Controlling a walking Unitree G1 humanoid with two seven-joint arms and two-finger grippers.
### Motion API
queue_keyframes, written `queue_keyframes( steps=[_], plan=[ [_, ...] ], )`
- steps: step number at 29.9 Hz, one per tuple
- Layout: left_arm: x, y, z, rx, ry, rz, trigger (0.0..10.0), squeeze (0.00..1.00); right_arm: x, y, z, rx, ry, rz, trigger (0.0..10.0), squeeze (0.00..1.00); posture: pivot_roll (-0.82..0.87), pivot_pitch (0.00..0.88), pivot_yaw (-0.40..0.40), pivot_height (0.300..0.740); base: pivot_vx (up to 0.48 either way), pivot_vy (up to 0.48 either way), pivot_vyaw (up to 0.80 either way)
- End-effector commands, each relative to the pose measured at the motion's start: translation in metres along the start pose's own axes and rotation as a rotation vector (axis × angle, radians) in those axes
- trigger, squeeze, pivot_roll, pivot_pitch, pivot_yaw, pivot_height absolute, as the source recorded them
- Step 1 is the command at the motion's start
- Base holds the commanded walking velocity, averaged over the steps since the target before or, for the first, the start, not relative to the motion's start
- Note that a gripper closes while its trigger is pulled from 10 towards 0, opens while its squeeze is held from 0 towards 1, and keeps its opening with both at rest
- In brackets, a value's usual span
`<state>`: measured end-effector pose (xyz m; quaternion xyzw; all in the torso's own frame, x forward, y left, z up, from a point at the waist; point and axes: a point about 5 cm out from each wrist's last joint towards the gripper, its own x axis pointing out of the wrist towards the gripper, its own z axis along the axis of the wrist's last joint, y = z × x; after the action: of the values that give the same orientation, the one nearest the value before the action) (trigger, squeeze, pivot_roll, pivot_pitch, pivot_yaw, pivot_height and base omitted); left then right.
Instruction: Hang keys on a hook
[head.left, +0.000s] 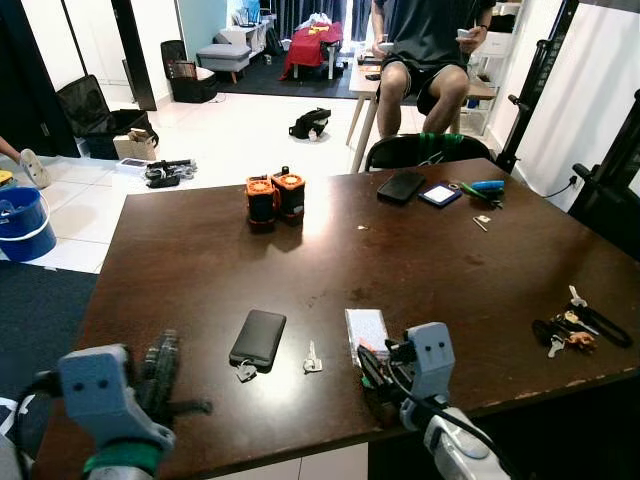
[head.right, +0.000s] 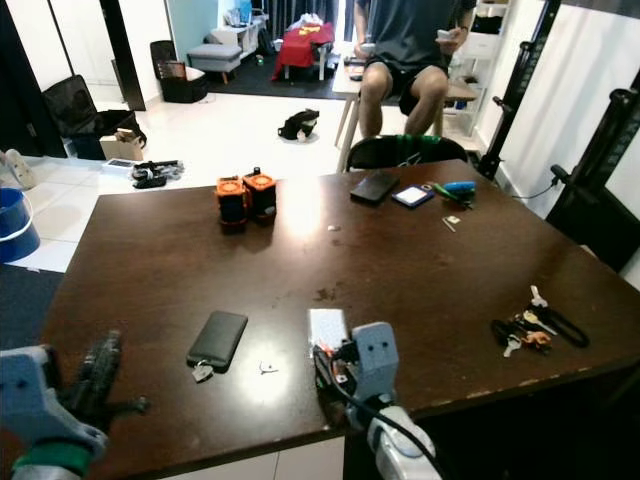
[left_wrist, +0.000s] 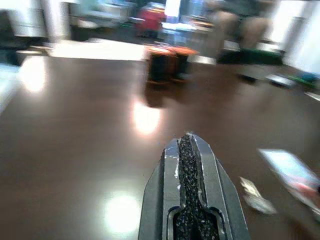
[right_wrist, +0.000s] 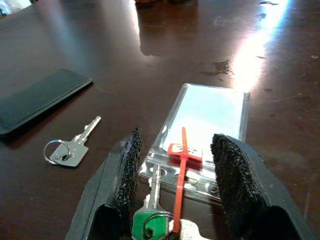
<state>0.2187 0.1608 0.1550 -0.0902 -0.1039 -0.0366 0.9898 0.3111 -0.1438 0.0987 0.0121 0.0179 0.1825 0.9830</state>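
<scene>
Closest in, the right hand (right_wrist: 175, 185) sits low over the near edge of the dark wood table (head.left: 200, 250), fingers spread wide with nothing gripped. Right between them lies a clear plastic card holder (right_wrist: 205, 130) with a red tie (right_wrist: 181, 165), and a key with a green head (right_wrist: 150, 220) just at the base of the fingers. So the keys are flat on the table, inside the open hand but not held.

The left hand (left_wrist: 190, 165) hovers over the near left part of the table, fingers pressed together, empty.

Just left of the card holder there's a single loose silver key (head.left: 312, 360) on a small ring, then a black phone (head.left: 258, 338) with another small key (head.left: 246, 372) at its near corner. Over by the right edge sits a separate bunch of keys (head.left: 575, 328) with a black strap.

Further back, two orange-topped black batteries (head.left: 274, 197) stand near the table's far edge. At the far end lie a dark wallet (head.left: 401, 186), a small device with a blue screen (head.left: 440, 194) and a blue-and-green tool (head.left: 482, 188).

Beyond the table, a person (head.left: 425, 50) sits on another table, and a blue bucket (head.left: 22, 222) is on the floor at left.
</scene>
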Motion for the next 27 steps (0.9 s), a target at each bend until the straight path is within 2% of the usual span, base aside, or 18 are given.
queue_keyframes(
  steps=[1, 2, 3, 4, 8, 13, 17, 27],
  plan=[
    [-0.003, -0.001, 0.0, -0.006, 0.009, -0.021, 10.0, 0.0, -0.003, 0.001, -0.005, 0.013, 0.012, 0.003, 10.0, 0.0, -0.06, 0.032, 0.106, 0.74, 0.0, 0.0, 0.0],
    [-0.006, -0.007, -0.002, -0.003, 0.032, -0.109, 10.0, 0.0, -0.003, 0.001, -0.005, 0.008, 0.017, 0.012, 10.0, 0.0, -0.06, 0.032, 0.106, 0.74, 0.0, 0.0, 0.0],
    [-0.006, -0.007, -0.002, -0.003, 0.032, -0.109, 10.0, 0.0, -0.003, 0.001, -0.005, 0.008, 0.017, 0.012, 10.0, 0.0, -0.06, 0.032, 0.106, 0.74, 0.0, 0.0, 0.0],
    [-0.01, -0.012, -0.004, -0.008, 0.053, -0.178, 10.0, 0.0, -0.004, 0.001, -0.006, 0.001, 0.02, 0.018, 10.0, 0.0, -0.06, 0.027, 0.108, 0.74, 0.0, 0.0, 0.0],
    [-0.013, -0.015, -0.006, -0.018, 0.078, -0.243, 10.0, 0.0, -0.006, -0.004, -0.007, -0.002, 0.025, 0.007, 10.0, 0.0, -0.06, 0.027, 0.108, 0.74, 0.0, 0.0, 0.0],
    [-0.016, -0.013, -0.006, -0.001, 0.097, -0.265, 10.0, 0.0, -0.008, -0.007, -0.008, 0.019, 0.032, 0.021, 10.0, 0.0, -0.06, 0.02, 0.106, 0.74, 0.0, 0.0, 0.0],
    [-0.018, -0.008, -0.007, 0.019, 0.105, -0.267, 10.0, 0.0, -0.014, -0.008, -0.019, 0.025, 0.108, 0.053, 10.0, 0.0, -0.06, 0.013, 0.107, 0.74, 0.0, 0.0, 0.0],
    [-0.019, -0.01, -0.009, 0.016, 0.117, -0.285, 10.0, 0.0, -0.016, -0.007, -0.024, 0.046, 0.141, 0.062, 10.0, 0.0, -0.06, 0.003, 0.108, 0.74, 0.0, 0.0, 0.0]
  ],
)
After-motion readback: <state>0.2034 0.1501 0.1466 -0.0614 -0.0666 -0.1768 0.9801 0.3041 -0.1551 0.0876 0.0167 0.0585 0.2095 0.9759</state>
